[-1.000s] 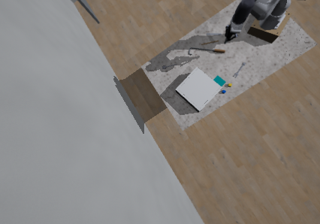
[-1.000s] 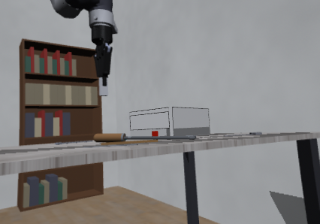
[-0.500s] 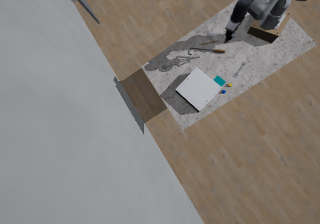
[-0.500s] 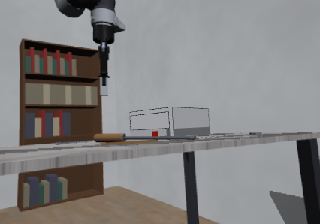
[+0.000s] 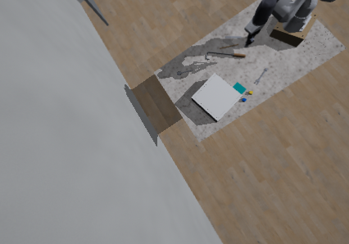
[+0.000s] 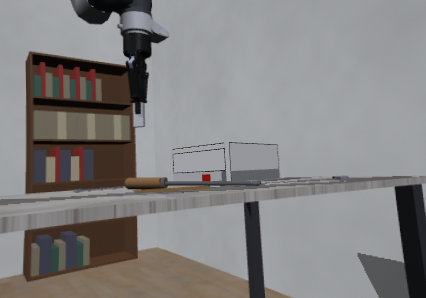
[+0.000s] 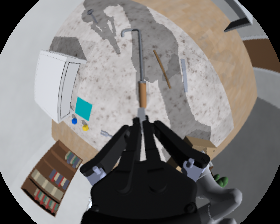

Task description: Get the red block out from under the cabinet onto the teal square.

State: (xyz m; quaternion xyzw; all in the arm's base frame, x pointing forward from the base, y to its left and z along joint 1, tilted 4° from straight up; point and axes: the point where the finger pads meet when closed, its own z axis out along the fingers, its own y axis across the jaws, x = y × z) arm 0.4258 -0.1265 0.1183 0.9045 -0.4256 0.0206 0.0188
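Observation:
The red block shows low under the white cabinet in the exterior view; the other views hide it. The teal square lies beside the cabinet, with nothing seen on it. A hooked rod with an orange-brown handle lies on the table, its hook end away from the gripper. My gripper is shut with nothing between its fingers. It points down, well above the table near the handle end.
A yellow piece and a blue piece lie near the teal square. A wrench, a thin brown stick and a pale flat bar lie apart. A wooden box stands near the arm.

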